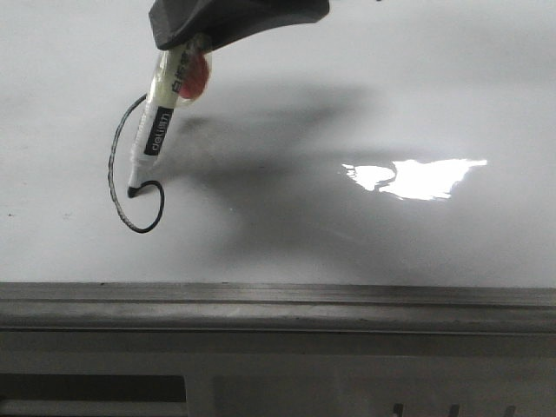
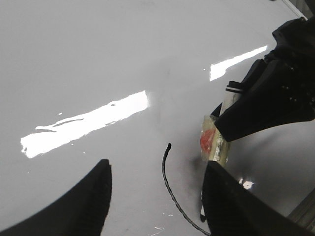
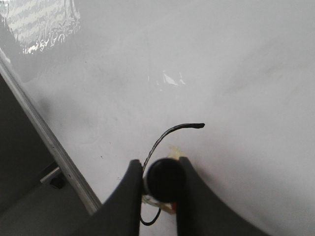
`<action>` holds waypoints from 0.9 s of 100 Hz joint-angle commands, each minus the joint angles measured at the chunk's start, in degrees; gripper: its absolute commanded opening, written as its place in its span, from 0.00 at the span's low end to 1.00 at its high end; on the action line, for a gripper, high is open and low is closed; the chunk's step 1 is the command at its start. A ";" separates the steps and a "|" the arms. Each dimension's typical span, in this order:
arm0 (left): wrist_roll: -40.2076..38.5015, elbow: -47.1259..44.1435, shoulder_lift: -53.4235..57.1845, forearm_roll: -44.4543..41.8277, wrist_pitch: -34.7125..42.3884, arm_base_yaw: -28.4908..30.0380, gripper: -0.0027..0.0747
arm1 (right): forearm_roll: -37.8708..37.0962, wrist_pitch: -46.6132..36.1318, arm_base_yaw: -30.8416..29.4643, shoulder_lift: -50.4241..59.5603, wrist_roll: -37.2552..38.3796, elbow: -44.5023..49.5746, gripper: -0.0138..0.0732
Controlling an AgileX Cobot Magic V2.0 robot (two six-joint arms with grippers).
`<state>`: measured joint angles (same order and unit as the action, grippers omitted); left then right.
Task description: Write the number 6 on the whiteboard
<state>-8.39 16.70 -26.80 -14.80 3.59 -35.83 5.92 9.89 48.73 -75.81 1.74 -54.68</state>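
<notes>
The whiteboard (image 1: 365, 95) fills the front view. On it stands a black number 6 (image 1: 111, 169), a tall curved stem with a small loop that is nearly closed. My right gripper (image 1: 187, 42) comes in from the top, shut on a white marker (image 1: 155, 143) with a black label. The marker's tip touches the board at the loop's inner end. In the right wrist view the marker's black end (image 3: 165, 179) sits between the fingers of the right gripper (image 3: 160, 166), with the stroke (image 3: 167, 132) beside it. My left gripper (image 2: 157, 164) hovers open off to the left of the digit, holding nothing.
A grey metal ledge (image 1: 278, 304) runs along the board's lower edge. Bright glare (image 1: 417, 178) lies to the right of the digit. The right wrist view shows the board's metal frame edge (image 3: 44, 132) with a dark drop beyond it.
</notes>
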 commanded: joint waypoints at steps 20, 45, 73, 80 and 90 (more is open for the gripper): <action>-0.05 1.84 -1.03 -4.54 4.53 -1.26 0.52 | -1.38 -4.10 1.86 1.42 -1.20 -1.88 0.09; -0.05 1.84 -10.07 -4.90 4.95 -9.80 0.52 | -1.38 -3.70 6.47 2.66 -1.20 -1.88 0.09; -0.05 1.84 -18.01 -4.44 6.40 -10.54 0.52 | -1.38 -2.01 7.23 3.61 -1.20 -1.88 0.09; -0.05 1.84 -18.98 -4.44 7.84 -10.30 0.52 | -1.38 -1.90 7.23 3.99 -1.20 -1.88 0.09; -0.05 1.84 -20.35 -4.35 10.54 -10.30 0.51 | -1.05 -1.26 7.23 4.10 -1.20 -1.88 0.09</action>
<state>-8.39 16.70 -46.17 -19.81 7.55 -46.23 5.19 11.60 56.07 -73.79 1.25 -54.68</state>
